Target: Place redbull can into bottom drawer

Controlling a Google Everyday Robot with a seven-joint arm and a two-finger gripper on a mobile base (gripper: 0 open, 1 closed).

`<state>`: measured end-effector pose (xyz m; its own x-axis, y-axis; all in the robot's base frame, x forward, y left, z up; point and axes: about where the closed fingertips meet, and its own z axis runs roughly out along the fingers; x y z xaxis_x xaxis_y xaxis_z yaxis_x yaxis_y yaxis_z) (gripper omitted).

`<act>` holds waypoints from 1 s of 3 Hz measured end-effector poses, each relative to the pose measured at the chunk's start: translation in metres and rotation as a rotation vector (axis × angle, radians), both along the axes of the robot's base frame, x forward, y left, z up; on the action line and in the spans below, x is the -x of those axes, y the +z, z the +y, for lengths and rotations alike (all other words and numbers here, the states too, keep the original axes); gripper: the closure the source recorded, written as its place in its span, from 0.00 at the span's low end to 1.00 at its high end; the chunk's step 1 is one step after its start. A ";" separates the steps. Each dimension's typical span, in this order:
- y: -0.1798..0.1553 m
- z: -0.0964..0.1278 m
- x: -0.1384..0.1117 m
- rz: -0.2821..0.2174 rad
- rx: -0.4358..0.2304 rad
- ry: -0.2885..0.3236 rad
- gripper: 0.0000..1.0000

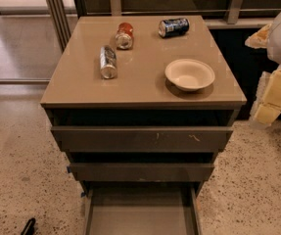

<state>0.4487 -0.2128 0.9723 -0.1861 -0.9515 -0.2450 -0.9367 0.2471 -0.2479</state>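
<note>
Floor (17,155): speckled terrazzo, with a grey-brown cabinet standing on it. At near left, at the frame edge, a small dark item (28,226) lies on the floor; I cannot identify it.

Nearest, the bottom drawer (140,214) is pulled out toward me, its flat grey floor showing. Above it, the middle drawer (142,172) and top drawer (142,138) each stand slightly out.

My gripper (269,104) hangs at the right, beside the cabinet's right side and off its top, pale and yellowish. It is open, its fingers apart. It holds nothing that I can see.

On the cabinet top (81,87):
- A white bowl (190,74) sits upright at near right.
- The redbull can (108,61) lies on its side at left, with its long axis running near to far, well apart from the gripper.
- The red-orange can (124,35) lies on its side just beyond the redbull can.
- The dark blue can (174,27) lies crosswise at far right.
</note>
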 end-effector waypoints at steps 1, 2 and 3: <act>-0.013 0.028 -0.043 -0.005 -0.149 0.094 0.00; -0.031 0.071 -0.080 0.061 -0.316 0.109 0.00; -0.044 0.112 -0.127 0.111 -0.430 0.069 0.00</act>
<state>0.5759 -0.1005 0.9284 -0.1730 -0.7784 -0.6034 -0.9698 0.2415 -0.0335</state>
